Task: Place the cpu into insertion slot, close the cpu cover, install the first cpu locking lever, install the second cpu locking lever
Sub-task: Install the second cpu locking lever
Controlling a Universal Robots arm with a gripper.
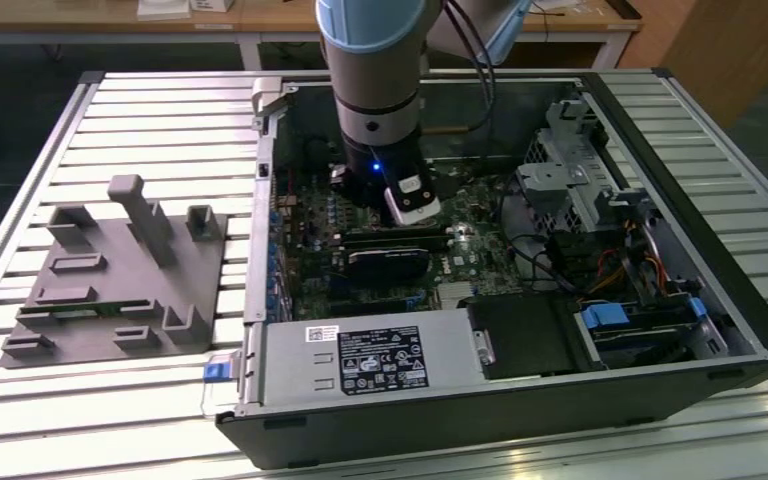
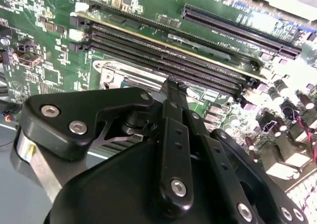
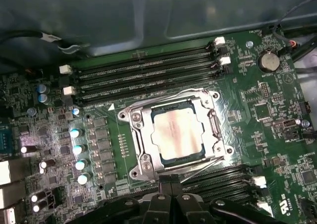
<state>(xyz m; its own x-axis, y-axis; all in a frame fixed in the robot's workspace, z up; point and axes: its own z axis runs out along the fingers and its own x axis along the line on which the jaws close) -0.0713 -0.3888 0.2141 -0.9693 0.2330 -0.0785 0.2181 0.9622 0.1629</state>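
While the grey-and-blue robot arm (image 1: pixel 373 80) hangs straight down into the open black computer case (image 1: pixel 704 330), its black gripper (image 3: pixel 171 185) sits low over the green motherboard (image 3: pixel 267 110), and its two black fingers (image 2: pixel 173 130) are pressed together with nothing between them. Right beside the fingertips in the first wrist view, the small flat square cpu (image 3: pixel 177 135), pale silver-grey, lies seated in the insertion slot (image 3: pixel 136 135), a square socket with a silver metal rim. Framing the chip is the thin silver cpu cover (image 3: pixel 210 116), lying flat over the socket. Long black memory slots (image 3: pixel 143 73) run along both sides of the socket. Outside the case, a grey moulded fixture block (image 1: pixel 117 275) rests on the slatted metal table (image 1: pixel 157 110), well apart from the arm.
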